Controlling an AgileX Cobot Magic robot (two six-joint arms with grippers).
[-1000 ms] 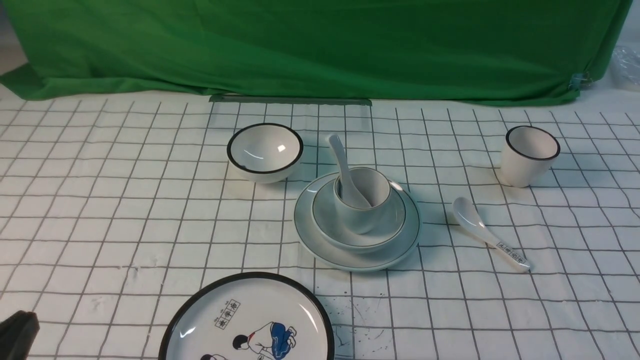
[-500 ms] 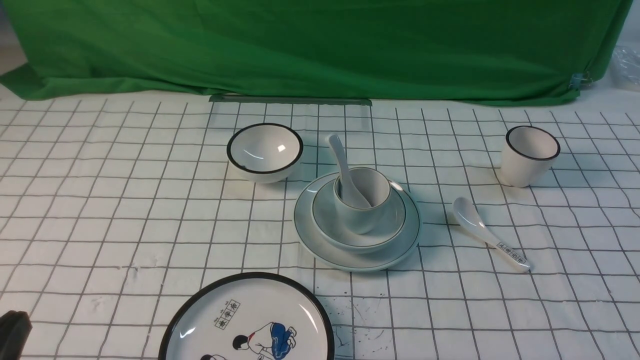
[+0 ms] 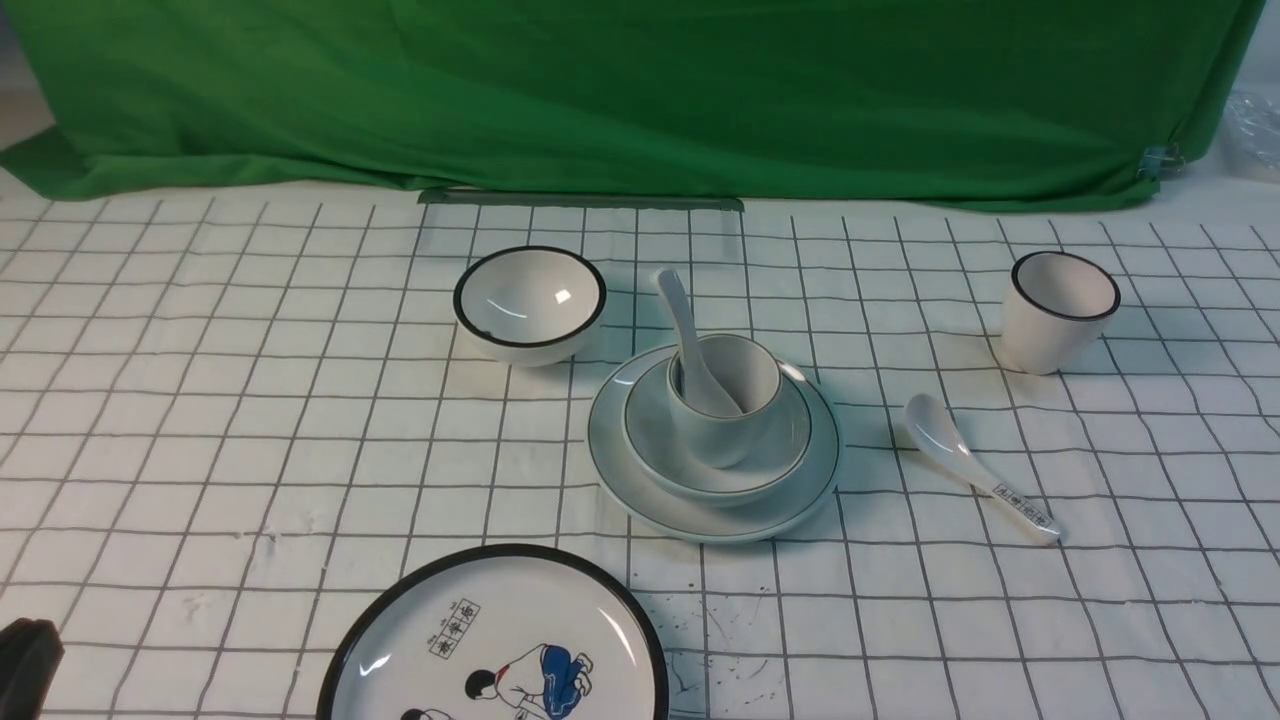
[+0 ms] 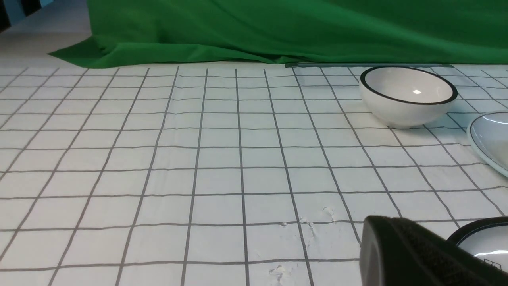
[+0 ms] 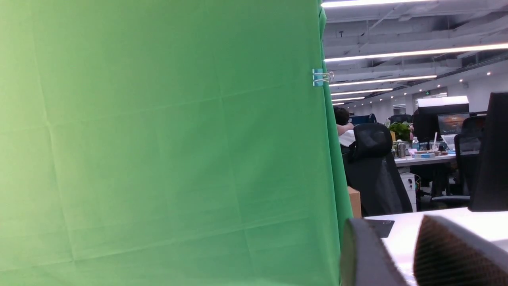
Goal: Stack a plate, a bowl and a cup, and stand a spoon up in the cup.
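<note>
At the middle of the table the pale blue-green plate [image 3: 720, 523] carries the shallow bowl [image 3: 648, 440], and the small cup [image 3: 726, 436] stands in the bowl. The plain white spoon [image 3: 682, 320] stands in the cup, its handle leaning up toward the back left. My left gripper [image 3: 28, 665] sits at the near left corner, far from the stack; in the left wrist view the left gripper [image 4: 397, 248] is shut with nothing in it. My right gripper [image 5: 393, 232] is open and holds nothing; it faces the green curtain and is absent from the front view.
A black-rimmed white bowl [image 3: 530, 305] stands back left of the stack, a black-rimmed white cup [image 3: 1060, 310] at the far right. A spoon with printed characters [image 3: 980, 470] lies right of the stack. A cartoon plate [image 3: 495, 640] sits at the near edge. Green curtain [image 3: 640, 90] behind.
In the front view my left gripper has slipped a little further into the near left corner. The stack and other dishes have not moved.
</note>
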